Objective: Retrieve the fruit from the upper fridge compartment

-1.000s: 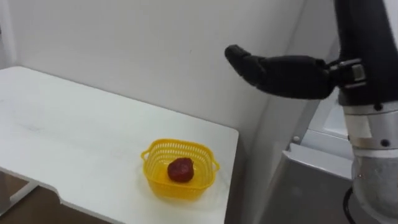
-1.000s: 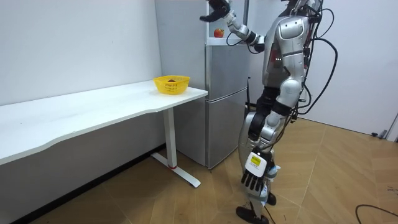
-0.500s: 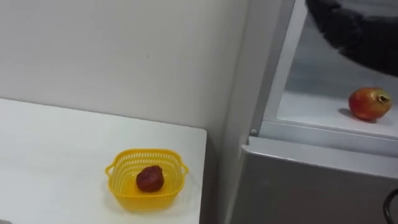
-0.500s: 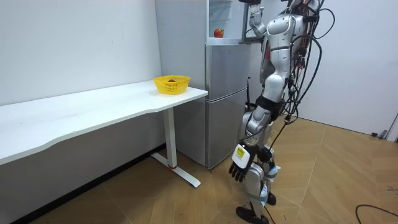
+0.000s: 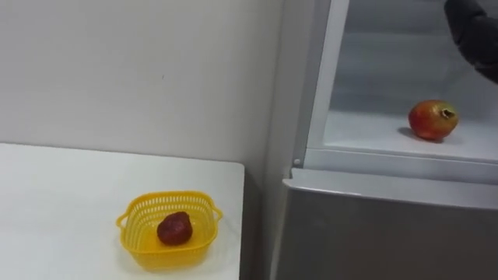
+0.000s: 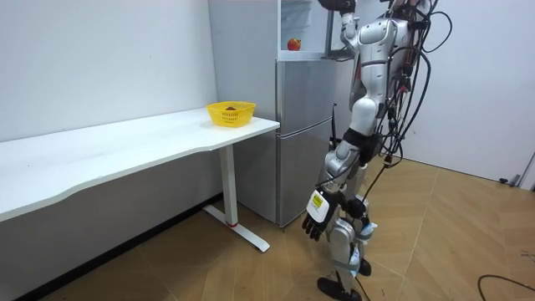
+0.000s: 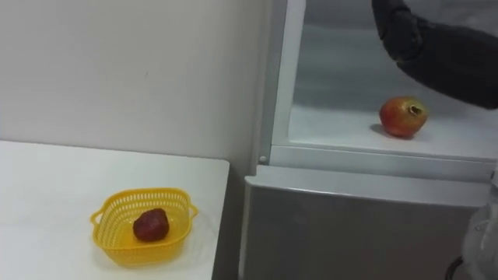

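The pomegranate [image 7: 402, 117] is round, red with a yellow-orange patch on its top, and it has a small dark crown that points to the right. It lies on the white shelf [image 5: 366, 132] of the open upper compartment of the fridge [image 6: 305, 125], right of centre in the eye views, and nothing touches it.

The right hand [image 7: 436, 54] is dark and stays in the upper right of the frame, inside the compartment opening, above the pomegranate and apart from it. It holds nothing that can be seen, but I cannot tell if its fingers are stretched or curled. In the room view the robot stands close before the fridge with the right arm lifted high. The left hand [image 6: 316, 226] hangs low beside the leg, with loose fingers and empty.

In the lower left of the frame, a yellow plastic basket [image 5: 204, 208] stands near the corner of the white table [image 5: 62, 202], beside the fridge. One dark red fruit [image 5: 174, 229] lies in it.
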